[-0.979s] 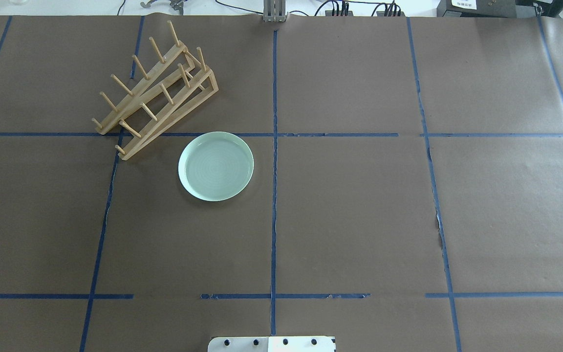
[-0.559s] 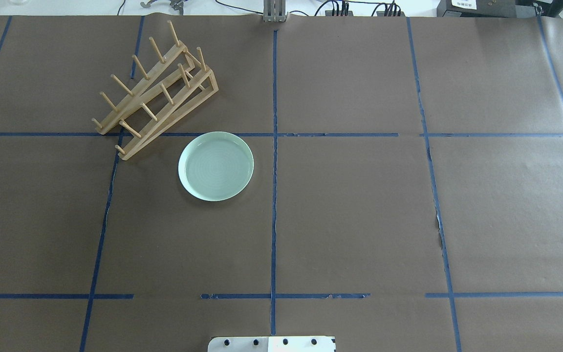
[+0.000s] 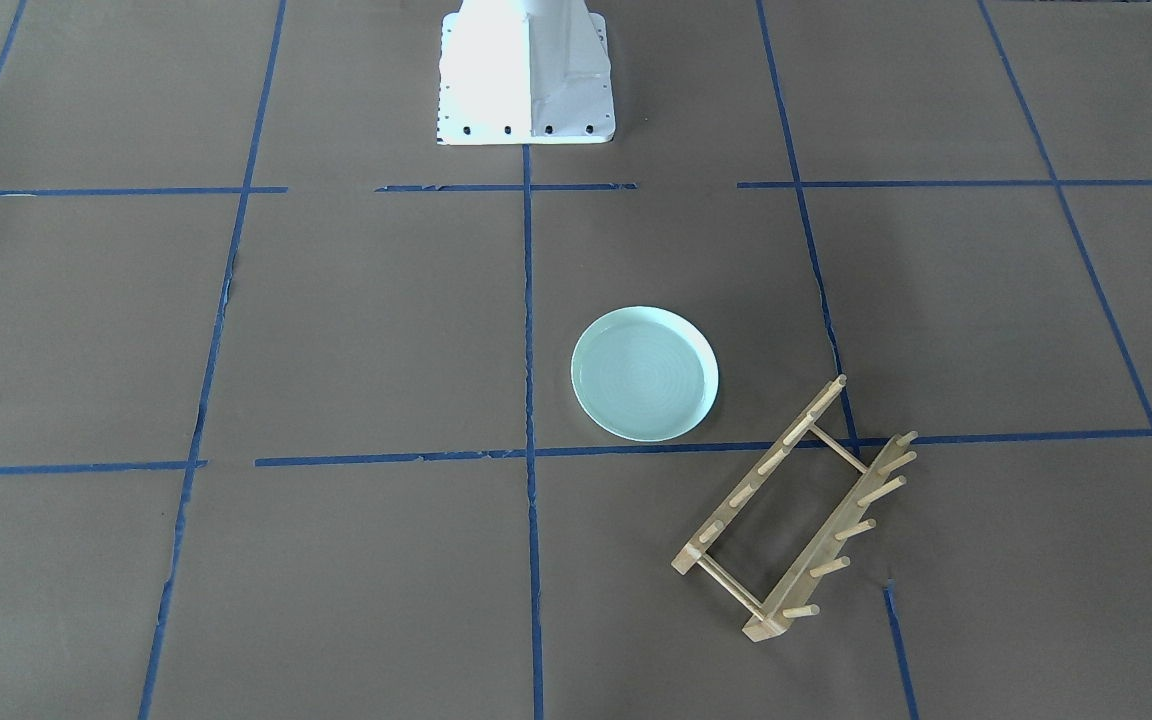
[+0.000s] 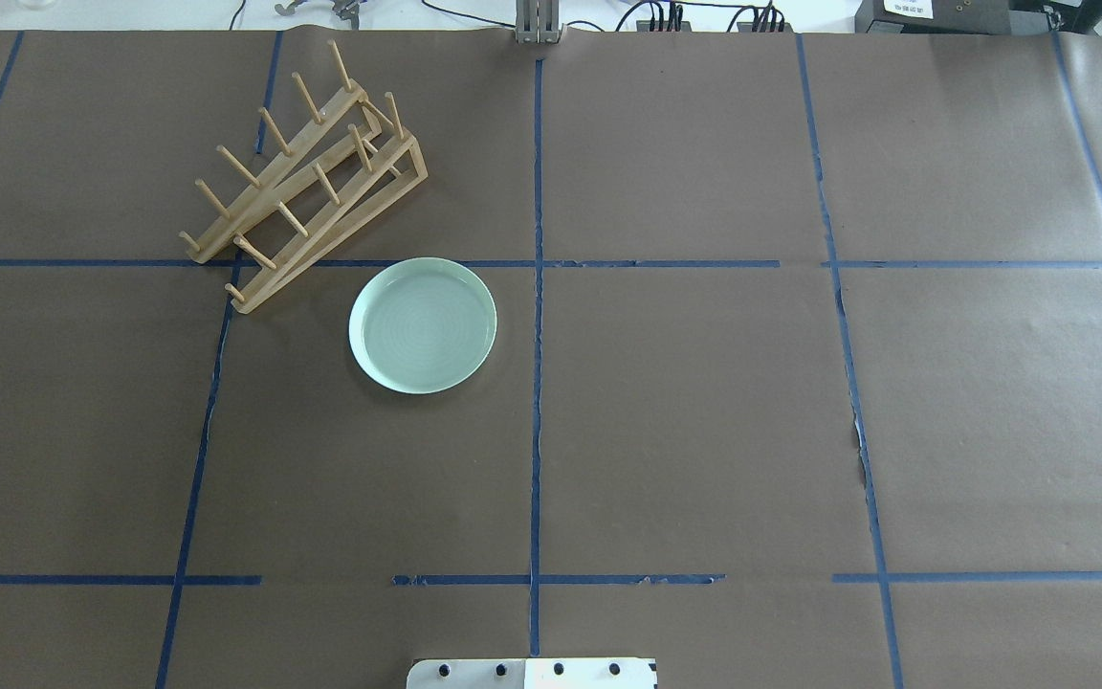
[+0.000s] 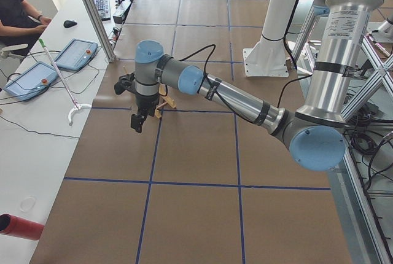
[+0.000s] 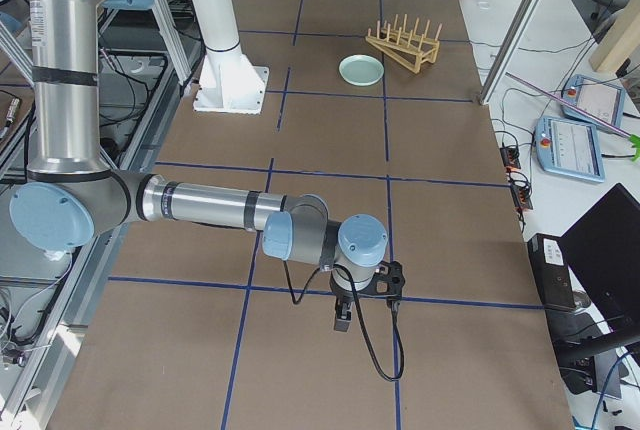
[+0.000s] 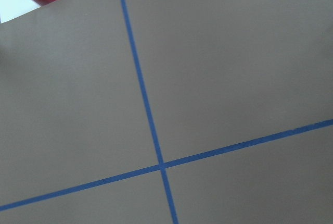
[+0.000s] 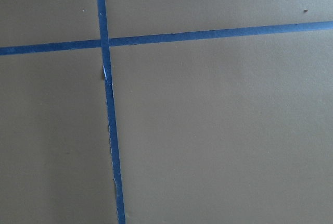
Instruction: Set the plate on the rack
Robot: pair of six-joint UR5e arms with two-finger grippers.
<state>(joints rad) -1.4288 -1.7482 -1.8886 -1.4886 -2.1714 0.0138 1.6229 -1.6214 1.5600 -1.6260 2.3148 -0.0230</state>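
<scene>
The pale mint-green plate (image 4: 423, 325) lies flat on the brown table, left of the centre tape line; it also shows in the front view (image 3: 644, 373) and far off in the right side view (image 6: 360, 70). The light-wood rack (image 4: 341, 215) stands just behind and left of it, close but apart, and shows in the front view (image 3: 826, 545) too. My left gripper (image 5: 138, 120) hangs over the table's left end, far from both. My right gripper (image 6: 342, 320) hangs low over the right end. Both are open. Both wrist views show bare paper and tape.
The robot's white base (image 4: 532, 673) sits at the near table edge. Blue tape lines grid the brown paper. A red cylinder (image 5: 18, 227) lies beyond the far edge, at the left. An operator (image 5: 15, 9) sits at a side desk with tablets (image 5: 77, 52).
</scene>
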